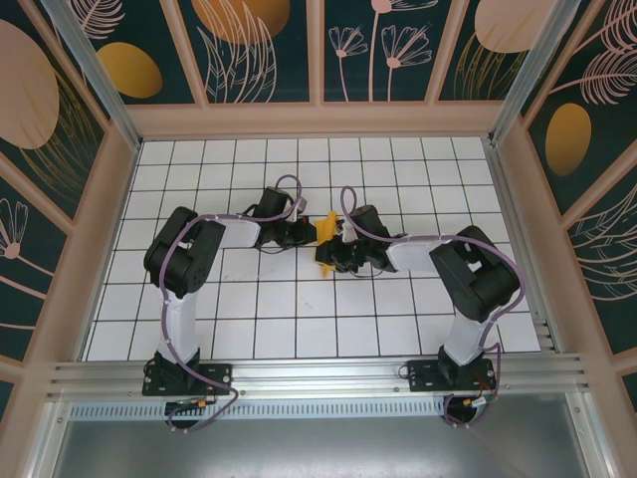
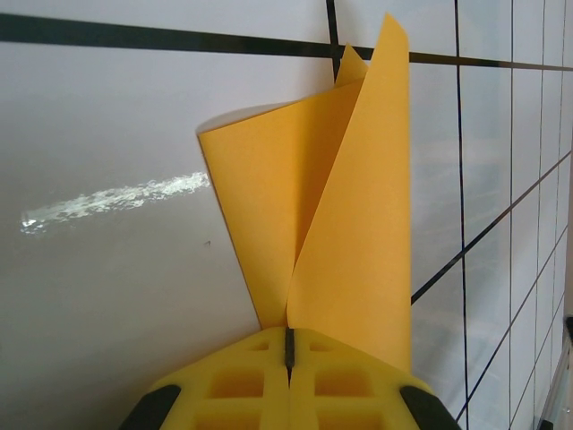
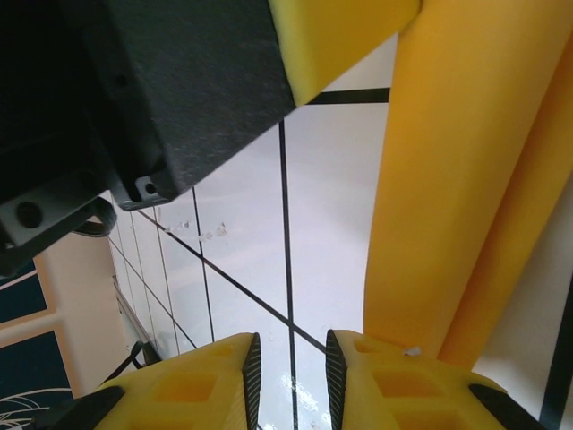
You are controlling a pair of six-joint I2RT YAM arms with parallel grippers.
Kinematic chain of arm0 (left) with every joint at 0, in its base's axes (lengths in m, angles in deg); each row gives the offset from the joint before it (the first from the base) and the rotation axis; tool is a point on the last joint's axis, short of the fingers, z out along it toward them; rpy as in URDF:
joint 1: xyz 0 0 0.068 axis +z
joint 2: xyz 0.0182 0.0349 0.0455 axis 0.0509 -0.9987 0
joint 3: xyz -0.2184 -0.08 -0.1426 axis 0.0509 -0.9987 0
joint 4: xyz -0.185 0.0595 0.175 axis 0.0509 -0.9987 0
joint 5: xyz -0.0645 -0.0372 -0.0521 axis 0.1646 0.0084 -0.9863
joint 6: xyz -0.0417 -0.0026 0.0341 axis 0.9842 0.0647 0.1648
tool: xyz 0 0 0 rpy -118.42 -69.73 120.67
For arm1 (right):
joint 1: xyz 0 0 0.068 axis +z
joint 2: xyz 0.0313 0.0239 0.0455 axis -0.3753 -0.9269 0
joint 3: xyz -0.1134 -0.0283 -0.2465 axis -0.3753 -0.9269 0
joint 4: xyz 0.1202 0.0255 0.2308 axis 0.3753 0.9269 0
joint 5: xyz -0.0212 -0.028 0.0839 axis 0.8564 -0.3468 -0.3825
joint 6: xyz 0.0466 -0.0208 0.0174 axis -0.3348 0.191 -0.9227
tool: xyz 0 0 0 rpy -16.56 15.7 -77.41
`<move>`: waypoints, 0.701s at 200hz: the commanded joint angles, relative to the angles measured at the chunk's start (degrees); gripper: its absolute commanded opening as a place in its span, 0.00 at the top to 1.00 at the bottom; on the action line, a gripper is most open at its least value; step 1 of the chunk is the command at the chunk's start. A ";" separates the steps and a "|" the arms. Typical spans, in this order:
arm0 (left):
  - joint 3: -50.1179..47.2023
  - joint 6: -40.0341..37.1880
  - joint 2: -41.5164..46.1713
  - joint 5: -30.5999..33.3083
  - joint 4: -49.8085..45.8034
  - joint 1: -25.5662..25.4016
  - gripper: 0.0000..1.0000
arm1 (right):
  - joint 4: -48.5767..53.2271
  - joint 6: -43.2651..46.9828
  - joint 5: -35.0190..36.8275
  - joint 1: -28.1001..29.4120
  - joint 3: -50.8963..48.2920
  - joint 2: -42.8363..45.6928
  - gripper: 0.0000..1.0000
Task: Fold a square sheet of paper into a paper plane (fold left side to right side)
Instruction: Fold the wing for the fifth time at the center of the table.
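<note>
Left claw [image 2: 288, 348] clenched on one edge of the orange-yellow paper [image 2: 304, 206], which stands up in loose, curling layers above the middle of the white tiled worktop [image 1: 299, 319]. Right claw [image 3: 289, 363] is just beside the paper, fingers slightly apart, nothing between them. The paper looks light, floppy and easily creased, so it is best pinched at an edge or corner.

Looks like a robotics lab test cell, not a home or a shop. Boxed in on three sides by dark wall panels [image 1: 259, 50] printed with leaves and ovals, set in pale frames and braced by aluminium corner posts [image 1: 92, 70]. Floored with a white tabletop [image 1: 269, 329] ruled in a black grid. Fitted with a left arm [image 1: 184, 254] and a right arm [image 1: 468, 269], both bolted beside an aluminium rail [image 1: 318, 376] along the near edge.
</note>
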 commanded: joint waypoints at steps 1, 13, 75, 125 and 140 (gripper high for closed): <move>0.94 -1.46 -2.96 2.90 -0.88 0.25 0.95 | -0.37 0.06 -0.70 0.59 1.38 -1.24 0.71; 0.88 -1.50 -2.99 3.11 -0.95 0.24 0.95 | 0.42 0.36 -0.06 0.54 1.42 -1.32 0.71; 0.67 -1.67 -3.13 3.70 -1.19 0.24 0.95 | 2.44 0.97 1.24 0.54 1.77 -2.42 0.70; 0.84 -1.66 -3.61 3.51 -0.99 0.24 0.95 | 4.58 1.71 2.50 0.59 1.95 -2.24 0.70; 0.77 -1.69 -3.79 3.59 -0.95 0.24 0.95 | 5.07 1.88 2.85 0.59 2.11 -2.23 0.70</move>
